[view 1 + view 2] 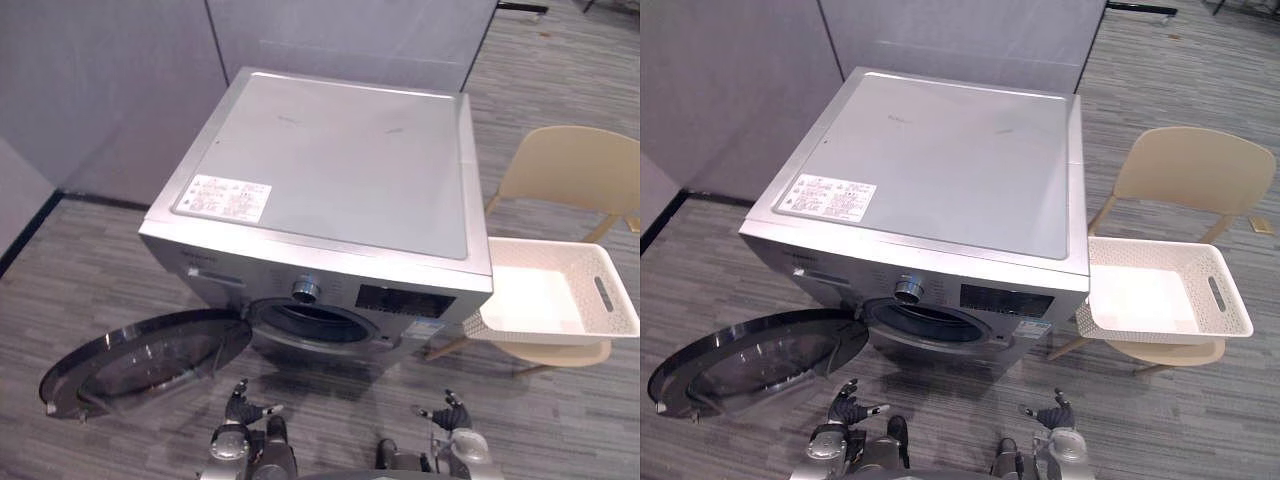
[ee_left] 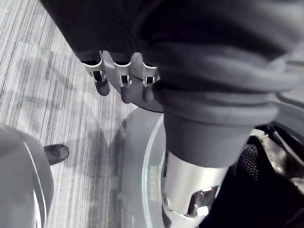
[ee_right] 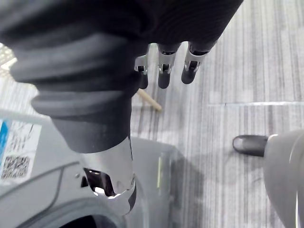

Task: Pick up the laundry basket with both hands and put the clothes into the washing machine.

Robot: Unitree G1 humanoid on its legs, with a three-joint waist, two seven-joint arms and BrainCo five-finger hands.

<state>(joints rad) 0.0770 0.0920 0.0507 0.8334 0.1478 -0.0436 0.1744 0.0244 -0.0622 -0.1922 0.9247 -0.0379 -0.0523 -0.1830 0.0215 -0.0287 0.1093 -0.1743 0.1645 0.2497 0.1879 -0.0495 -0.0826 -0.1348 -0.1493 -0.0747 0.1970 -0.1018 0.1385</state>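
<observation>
A white perforated laundry basket [image 1: 603,292] rests on the seat of a beige chair [image 1: 575,165] to the right of the silver washing machine [image 1: 330,160]. The basket's inside looks bare white. The machine's round door [image 1: 140,360] hangs wide open to the left, and its dark drum mouth [image 1: 310,322] faces me. My left hand [image 1: 240,405] and right hand [image 1: 450,410] hang low in front of the machine with fingers relaxed and holding nothing. Their straight fingers also show over the grey floor in the left wrist view [image 2: 121,76] and the right wrist view [image 3: 164,69].
Grey partition walls [image 1: 110,80] stand behind and to the left of the machine. The open door takes up the floor at my front left. Striped grey carpet [image 1: 560,420] lies between me and the chair.
</observation>
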